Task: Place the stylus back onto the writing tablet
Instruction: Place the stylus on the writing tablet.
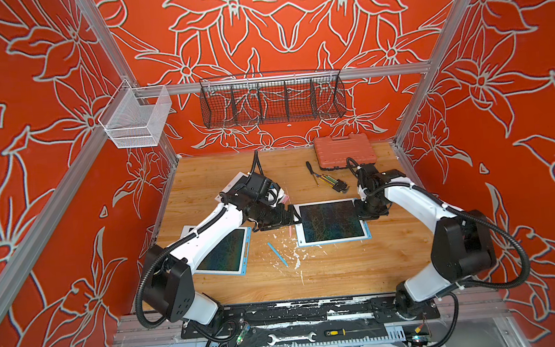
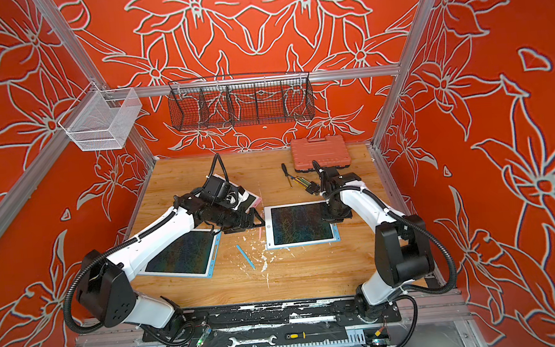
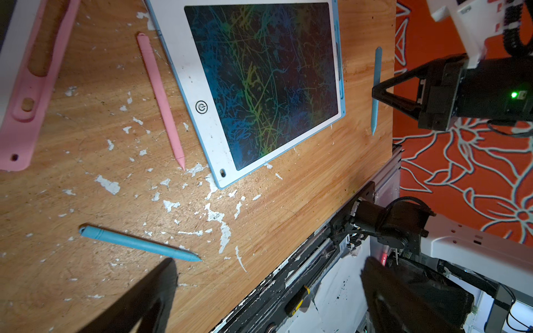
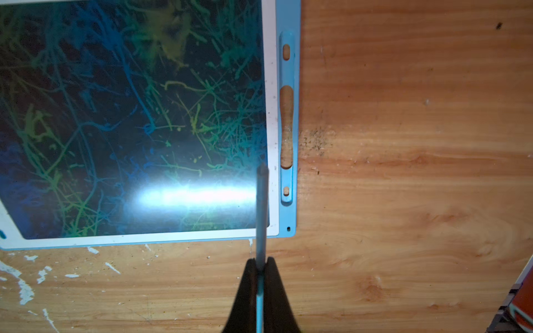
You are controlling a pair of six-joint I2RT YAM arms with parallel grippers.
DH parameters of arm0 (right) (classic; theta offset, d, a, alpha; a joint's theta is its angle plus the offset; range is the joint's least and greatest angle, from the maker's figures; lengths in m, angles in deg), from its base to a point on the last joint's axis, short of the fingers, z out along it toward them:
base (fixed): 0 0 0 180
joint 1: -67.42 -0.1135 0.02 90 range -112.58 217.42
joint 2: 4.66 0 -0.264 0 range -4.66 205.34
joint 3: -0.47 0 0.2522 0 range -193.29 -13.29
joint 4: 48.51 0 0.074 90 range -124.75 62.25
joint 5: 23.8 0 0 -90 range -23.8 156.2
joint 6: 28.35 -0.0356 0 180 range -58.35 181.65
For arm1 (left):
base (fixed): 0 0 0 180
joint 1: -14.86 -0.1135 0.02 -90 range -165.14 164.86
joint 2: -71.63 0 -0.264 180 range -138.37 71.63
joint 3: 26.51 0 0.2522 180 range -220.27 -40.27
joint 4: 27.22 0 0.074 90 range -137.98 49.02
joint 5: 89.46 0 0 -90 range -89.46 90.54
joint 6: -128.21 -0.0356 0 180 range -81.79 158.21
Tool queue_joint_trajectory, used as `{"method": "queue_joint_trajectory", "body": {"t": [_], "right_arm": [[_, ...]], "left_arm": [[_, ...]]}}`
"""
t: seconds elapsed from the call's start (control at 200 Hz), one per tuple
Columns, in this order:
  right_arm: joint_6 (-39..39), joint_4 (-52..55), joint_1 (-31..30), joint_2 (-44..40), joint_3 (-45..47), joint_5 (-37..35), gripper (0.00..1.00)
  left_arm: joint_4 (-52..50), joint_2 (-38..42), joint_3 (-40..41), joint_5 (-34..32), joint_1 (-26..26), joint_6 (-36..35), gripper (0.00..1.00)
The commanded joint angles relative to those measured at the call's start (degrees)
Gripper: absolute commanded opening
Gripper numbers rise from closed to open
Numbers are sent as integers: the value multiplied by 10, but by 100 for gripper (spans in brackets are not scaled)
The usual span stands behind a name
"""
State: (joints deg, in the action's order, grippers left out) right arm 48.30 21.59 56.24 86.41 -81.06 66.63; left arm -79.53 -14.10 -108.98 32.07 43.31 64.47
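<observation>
Blue plastic defines the held stylus, pinched between the pressed-together right gripper fingers above the writing tablet's right edge, likely for lining up with its empty side slot. The left gripper hovers spread wide near the tablet's left side, holding nothing.

On the table, a tablet lies near the middle, between the two grippers. A second tablet lies to its left, partly under the left arm. A stylus lies on the wood between the two tablets, and another stylus lies just beside the middle tablet's left edge. Behind, a toolcase sits at the back edge, with hex keys in front of it. A third tablet lies behind the left gripper. Baskets hang on the back rail.
</observation>
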Motion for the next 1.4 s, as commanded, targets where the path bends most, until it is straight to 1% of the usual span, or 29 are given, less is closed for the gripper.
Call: {"method": "queue_joint_trajectory", "body": {"t": [0.0, 0.215, 0.285, 0.465, 0.671, 0.766, 0.911, 0.956, 1.036, 1.091, 1.171, 1.201, 1.256, 1.326, 1.391], "right_arm": [[33, 8, 11, 19, -24, -5, 0], [28, 2, 24, 53, -45, 26, 0], [24, -1, 26, 61, -47, 21, 0], [37, -5, 36, 92, -62, 27, 0], [69, 0, 42, 111, -83, 16, 0], [83, 9, 44, 103, -89, 20, 0], [86, 42, 46, 96, -101, 34, 0], [89, 60, 45, 96, -107, 35, 0], [95, 60, 46, 104, -110, 27, 0], [95, 52, 49, 112, -113, 30, 0], [97, 49, 54, 123, -119, 44, 0], [101, 28, 55, 127, -119, 47, 0], [104, 26, 56, 138, -124, 51, 0], [110, 36, 56, 152, -139, 55, 0], [115, 32, 57, 159, -145, 49, 0]], "left_arm": [[-13, -9, -14, -9, -3, 12, 97], [1, -20, -27, -22, -1, 28, 97], [16, -25, -33, -25, 4, 37, 97], [50, -50, -55, -48, 37, 53, 97], [89, -81, -85, -72, 79, 43, 98], [121, -84, -88, -65, 91, 23, 97], [120, -92, -99, -48, 91, -35, 97], [108, -101, -110, -34, 91, -56, 97], [91, -117, -133, 3, 92, -82, 97], [99, -128, -134, 21, 92, -87, 97], [104, -147, -145, 27, 92, -87, 97], [107, -155, -151, 29, 92, -86, 97], [116, -166, -162, 31, 92, -74, 97], [120, -177, -180, 18, 94, -58, 98], [117, -183, -190, -1, 97, -61, 97]]}}
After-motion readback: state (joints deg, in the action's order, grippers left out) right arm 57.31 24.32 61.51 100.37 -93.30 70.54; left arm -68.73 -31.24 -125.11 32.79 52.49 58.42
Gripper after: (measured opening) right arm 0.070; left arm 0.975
